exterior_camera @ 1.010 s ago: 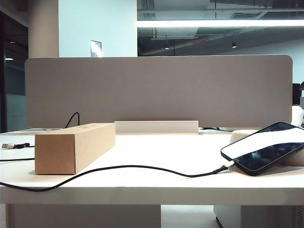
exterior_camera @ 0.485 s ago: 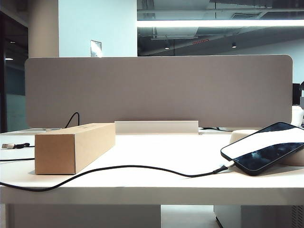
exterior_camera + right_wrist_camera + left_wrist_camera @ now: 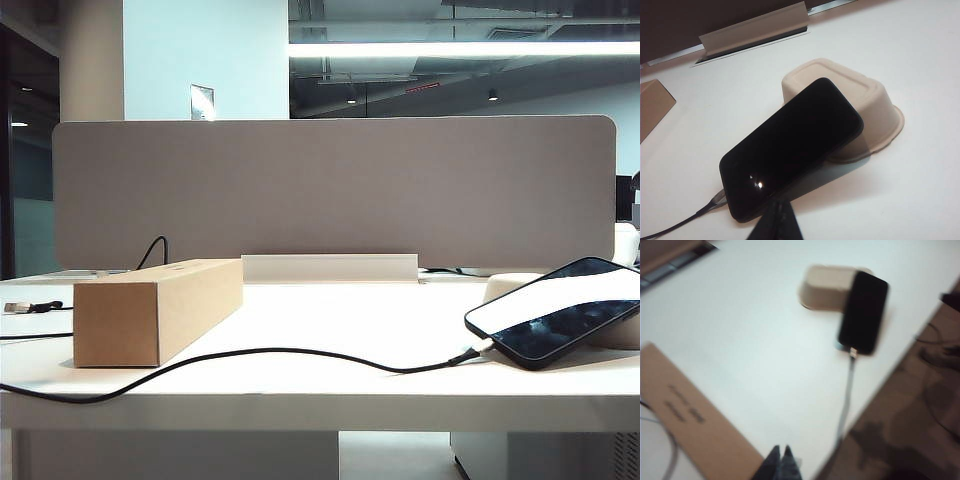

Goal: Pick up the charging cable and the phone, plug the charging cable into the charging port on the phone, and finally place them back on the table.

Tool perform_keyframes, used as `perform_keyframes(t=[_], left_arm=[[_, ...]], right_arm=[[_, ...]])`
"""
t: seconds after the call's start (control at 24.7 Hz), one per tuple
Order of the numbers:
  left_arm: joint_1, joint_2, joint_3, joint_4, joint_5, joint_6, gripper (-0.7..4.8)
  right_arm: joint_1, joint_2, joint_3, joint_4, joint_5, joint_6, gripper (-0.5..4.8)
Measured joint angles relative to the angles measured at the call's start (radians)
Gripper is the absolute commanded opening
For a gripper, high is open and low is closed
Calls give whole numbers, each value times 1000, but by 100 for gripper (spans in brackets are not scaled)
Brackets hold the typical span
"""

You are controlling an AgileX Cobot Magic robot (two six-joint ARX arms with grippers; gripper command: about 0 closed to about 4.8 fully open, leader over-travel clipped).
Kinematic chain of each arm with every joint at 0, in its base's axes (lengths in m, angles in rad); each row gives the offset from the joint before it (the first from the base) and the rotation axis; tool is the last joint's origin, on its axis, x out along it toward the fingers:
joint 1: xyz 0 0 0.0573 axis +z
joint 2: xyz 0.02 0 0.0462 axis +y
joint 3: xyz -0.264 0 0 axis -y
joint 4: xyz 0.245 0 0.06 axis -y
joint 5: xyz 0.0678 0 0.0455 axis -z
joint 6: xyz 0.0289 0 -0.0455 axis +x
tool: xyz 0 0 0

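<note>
Right wrist view: the right gripper [image 3: 779, 220] hangs pinched tight and empty, the phone [image 3: 792, 146] just ahead of its tips, propped aslant on an upturned off-white tray [image 3: 875, 107], the raised lean likely making its edge easier to reach. The charging cable [image 3: 675, 227] already sits in the phone's low end. The left gripper [image 3: 780, 465], likewise closed on nothing, hovers over the table [image 3: 765, 340]'s edge with the cord running beside it toward the phone, well ahead.

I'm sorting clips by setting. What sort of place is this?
Most likely an open-plan office: a white desk with a grey fabric divider panel along its back, under an exposed ceiling with a long strip light. A phone is charging there.
</note>
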Motion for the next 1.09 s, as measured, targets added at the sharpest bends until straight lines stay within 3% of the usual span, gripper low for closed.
perform_keyframes(t=[0.16,0.53,0.73,0.93,1.09], left_arm=[[0,-1,-24,132,-79,0,-6],[0,-138,-285,328,-137,0,-6],[0,-388,-521,486,-257,-43,-6],[0,-512,-626,592,-388,-130,-6],[0,-550,-677,623,-481,-149,-6]], right_arm=[[-9,0,0,0,-3,0,-7],[-223,-49,0,8,-12,0,-7],[-226,-49,0,7,-8,0,-7],[-226,-49,0,7,-8,0,-7],[-226,-49,0,7,-8,0,-7]])
